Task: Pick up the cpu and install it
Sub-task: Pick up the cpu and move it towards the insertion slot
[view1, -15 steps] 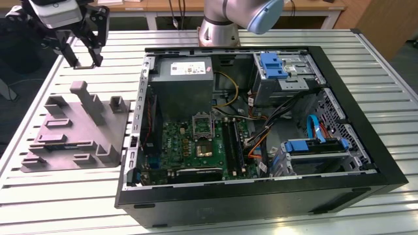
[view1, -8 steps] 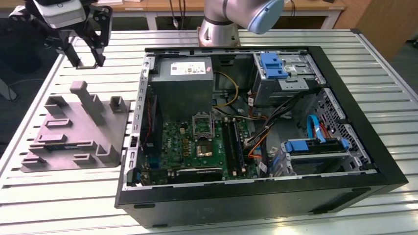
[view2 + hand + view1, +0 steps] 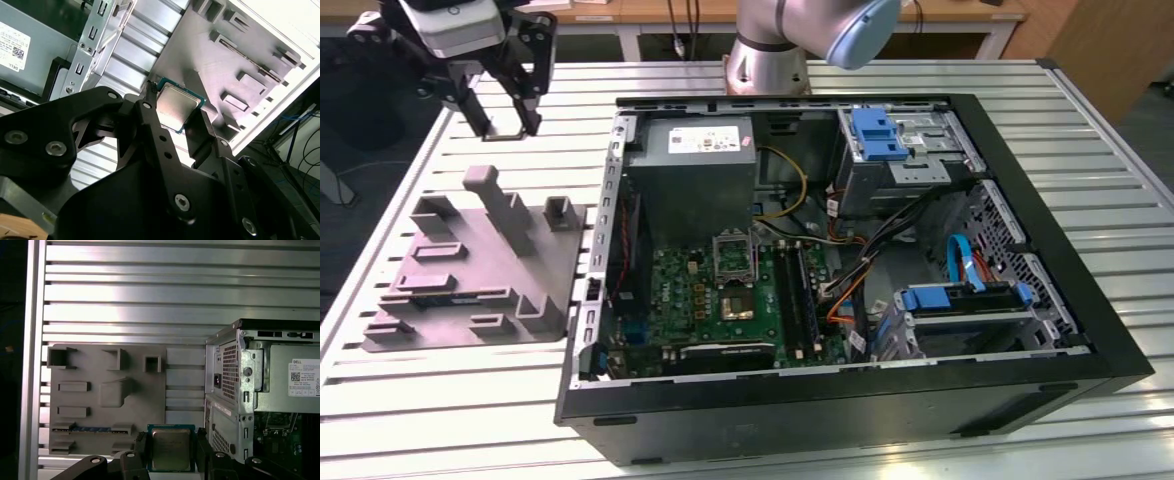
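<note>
Gripper point(image 3: 506, 128) hangs over the slatted tabletop point(image 3: 400, 400), just past the far end of the grey fixture point(image 3: 467, 270) and raised off it. Fingers point(image 3: 142, 452) pinch the cpu point(image 3: 171, 449) by two opposite edges; both wrist views show its silver top and green rim. Cpu is in the air, not touching the fixture. Open computer case point(image 3: 854, 250) sits just beside the fixture, on the exterior view's right.
</note>
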Tool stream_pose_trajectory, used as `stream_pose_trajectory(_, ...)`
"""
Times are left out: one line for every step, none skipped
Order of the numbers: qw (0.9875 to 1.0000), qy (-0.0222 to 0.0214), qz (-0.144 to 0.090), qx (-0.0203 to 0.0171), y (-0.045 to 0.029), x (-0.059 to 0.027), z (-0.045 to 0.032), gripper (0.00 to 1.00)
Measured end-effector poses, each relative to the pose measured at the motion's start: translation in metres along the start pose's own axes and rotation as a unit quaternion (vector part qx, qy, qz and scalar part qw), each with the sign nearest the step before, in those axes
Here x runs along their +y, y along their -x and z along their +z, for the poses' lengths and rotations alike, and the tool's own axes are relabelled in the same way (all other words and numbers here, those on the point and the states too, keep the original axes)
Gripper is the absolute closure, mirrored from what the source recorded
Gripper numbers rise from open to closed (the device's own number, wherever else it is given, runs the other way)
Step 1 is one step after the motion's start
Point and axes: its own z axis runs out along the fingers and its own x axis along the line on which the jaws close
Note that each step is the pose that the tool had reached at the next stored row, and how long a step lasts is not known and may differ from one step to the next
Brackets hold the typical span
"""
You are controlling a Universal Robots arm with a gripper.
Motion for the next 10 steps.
stream_pose_trajectory(1.0, 0.0, 0.0, 0.0, 0.0008, 0.0, 0.0, 0.53)
stream_pose_trajectory(1.0, 0.0, 0.0, 0.0, 0.0016, 0.0, 0.0, 0.53)
stream_pose_trajectory(1.0, 0.0, 0.0, 0.0, 0.0025, 0.0, -0.0001, 0.53)
stream_pose_trajectory(1.0, 0.0, 0.0, 0.0, 0.0033, 0.0, 0.0, 0.53)
stream_pose_trajectory(1.0, 0.0, 0.0, 0.0, 0.0041, 0.0, 0.0, 0.53)
stream_pose_trajectory(1.0, 0.0, 0.0, 0.0, 0.0049, 0.0, 0.0, 0.53)
stream_pose_trajectory(1.0, 0.0, 0.0, 0.0, 0.0057, 0.0, -0.0001, 0.53)
stream_pose_trajectory(1.0, 0.0, 0.0, 0.0, 0.0066, 0.0, -0.0001, 0.53)
stream_pose_trajectory(1.0, 0.0, 0.0, 0.0, 0.0074, 0.0, 0.0, 0.53)
stream_pose_trajectory(1.0, 0.0, 0.0, 0.0, 0.0082, 0.0, 0.0, 0.53)
